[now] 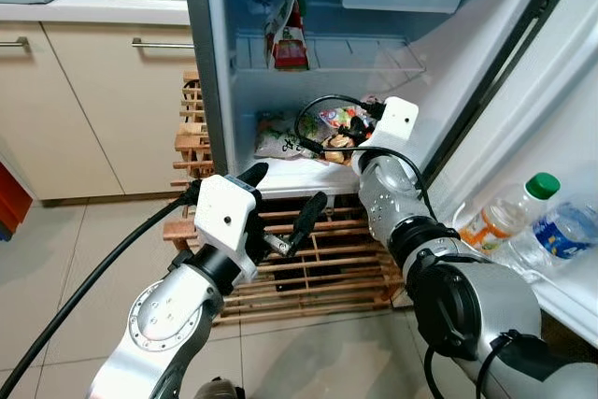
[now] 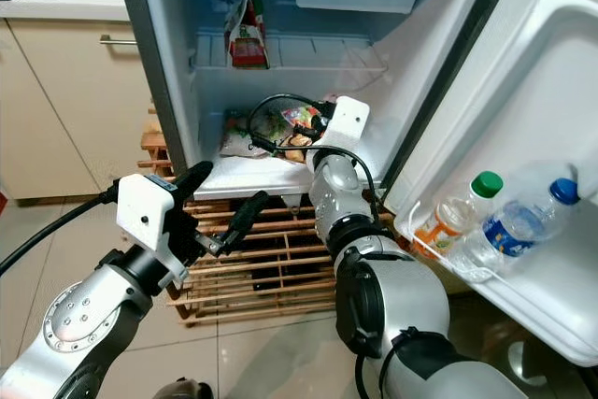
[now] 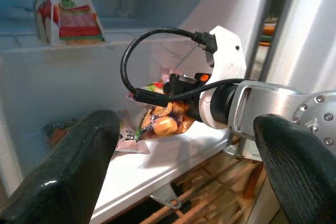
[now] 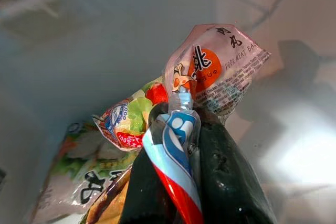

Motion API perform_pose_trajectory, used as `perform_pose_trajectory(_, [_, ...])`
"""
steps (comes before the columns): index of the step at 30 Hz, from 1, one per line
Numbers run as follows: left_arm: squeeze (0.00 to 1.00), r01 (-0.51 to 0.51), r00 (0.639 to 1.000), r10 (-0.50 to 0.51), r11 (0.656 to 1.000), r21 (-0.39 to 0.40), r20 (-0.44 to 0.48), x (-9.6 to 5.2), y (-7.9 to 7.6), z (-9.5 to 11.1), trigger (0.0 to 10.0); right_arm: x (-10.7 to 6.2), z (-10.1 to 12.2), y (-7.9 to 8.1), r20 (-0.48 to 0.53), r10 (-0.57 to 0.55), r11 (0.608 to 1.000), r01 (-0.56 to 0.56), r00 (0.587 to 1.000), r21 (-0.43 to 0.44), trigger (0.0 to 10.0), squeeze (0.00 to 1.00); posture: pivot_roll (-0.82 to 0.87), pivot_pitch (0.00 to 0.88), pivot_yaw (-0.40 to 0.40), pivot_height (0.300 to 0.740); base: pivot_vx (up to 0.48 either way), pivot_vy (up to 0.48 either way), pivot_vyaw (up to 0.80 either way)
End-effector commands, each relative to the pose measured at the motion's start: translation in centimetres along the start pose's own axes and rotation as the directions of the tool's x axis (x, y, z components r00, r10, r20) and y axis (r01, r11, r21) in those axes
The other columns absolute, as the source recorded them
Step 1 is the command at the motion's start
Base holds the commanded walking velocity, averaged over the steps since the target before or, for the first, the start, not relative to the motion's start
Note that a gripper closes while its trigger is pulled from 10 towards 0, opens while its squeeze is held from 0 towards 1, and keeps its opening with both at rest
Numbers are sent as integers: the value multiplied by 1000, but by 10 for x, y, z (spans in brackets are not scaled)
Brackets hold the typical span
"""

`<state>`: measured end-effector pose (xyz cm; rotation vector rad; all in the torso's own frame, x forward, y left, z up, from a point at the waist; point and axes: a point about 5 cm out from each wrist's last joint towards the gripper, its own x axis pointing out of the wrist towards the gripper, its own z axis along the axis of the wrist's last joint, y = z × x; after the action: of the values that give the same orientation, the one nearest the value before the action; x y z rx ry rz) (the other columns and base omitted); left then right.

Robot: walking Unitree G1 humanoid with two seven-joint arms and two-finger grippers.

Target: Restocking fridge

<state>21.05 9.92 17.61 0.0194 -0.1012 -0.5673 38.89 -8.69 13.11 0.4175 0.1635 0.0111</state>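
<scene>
**Snack bag at risk of snagging on the shelf**

The left gripper (image 1: 283, 201) is hovering outside the fridge (image 1: 210, 63), jaws spread wide and holding nothing. The right gripper (image 4: 181, 129) is reaching over the lower shelf (image 2: 257, 179), jaws pinched tight on the snack bag (image 4: 210, 72). Releasing now is likely risking it sliding onto the green packet (image 1: 278, 134) just beside it.

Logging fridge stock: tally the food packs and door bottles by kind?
Upright carton, upper shelf: 1
Food packets, lower shelf: cluster, count unclear; right gripper shut on one
Bottles in door: 2
Total: at least 5
</scene>
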Motion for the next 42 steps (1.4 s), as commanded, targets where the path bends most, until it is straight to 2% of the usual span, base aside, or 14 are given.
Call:
perform_pose_trajectory(1, [0, 12, 1000, -12, 1000, 3, 14, 0, -6, 2, 10000, 2, 5, -5, 2, -18, 999, 18, 1000, 32, 0, 0, 163, 84, -92, 740, 480, 0, 0])
perform_pose_trajectory(6, [0, 27, 1000, -27, 999, -28, 16, -1, -11, 3, 10000, 0, -2, -10, -34, -41, 997, 44, 999, 68, 0, 0, 164, 92, -94, 740, 480, 0, 0])
perform_pose_trajectory(13, [0, 40, 999, -40, 999, -16, 24, -1, -14, 6, 10000, -2, -11, -13, -86, -63, 990, 73, 994, 117, 0, 0, 173, 99, -91, 740, 410, 0, 0])
perform_pose_trajectory(24, [0, 46, 999, -46, 999, -6, 27, -6, -17, 10, 10000, -5, -24, -14, -169, -41, 984, 69, 985, 167, 0, 0, 197, 133, -86, 740, 0, 0, 0])
perform_pose_trajectory(29, [0, 46, 999, -46, 999, -7, 17, -13, -20, 12, 10000, -4, -24, -7, -175, -2, 984, 34, 985, 175, 0, 0, 221, 166, -80, 740, 0, 0, 0])
perform_pose_trajectory(33, [0, 46, 999, -46, 999, -11, 11, -19, -24, 14, 10000, -3, -20, -1, -161, 29, 993, -9, 987, 122, 0, 0, 238, 193, -74, 740, 0, 0, 0])
perform_pose_trajectory(34, [0, 44, 999, -44, 999, -13, 9, -20, -24, 15, 10000, -2, -16, 2, -131, 59, 998, -54, 990, 43, 0, 0, 246, 204, -71, 740, 0, 0, 0])
perform_pose_trajectory(37, [0, 39, 999, -39, 999, -14, 3, -24, -25, 17, 10000, -1, -11, 8, -104, 105, 989, -115, 989, -95, 0, 0, 259, 224, -68, 740, 0, 0, 0])
perform_pose_trajectory(41, [0, 32, 999, -33, 999, -24, -19, -32, -29, 17, 10000, 0, -5, 12, -92, 121, 966, -139, 988, -219, 0, 0, 269, 238, -67, 740, 0, 0, 0])
perform_pose_trajectory(42, [0, 32, 999, -33, 999, -24, -19, -32, -29, 17, 10000, 0, -5, 12, -92, 121, 966, -139, 988, -219, 0, 0, 269, 238, -67, 740, 0, 0, 0])
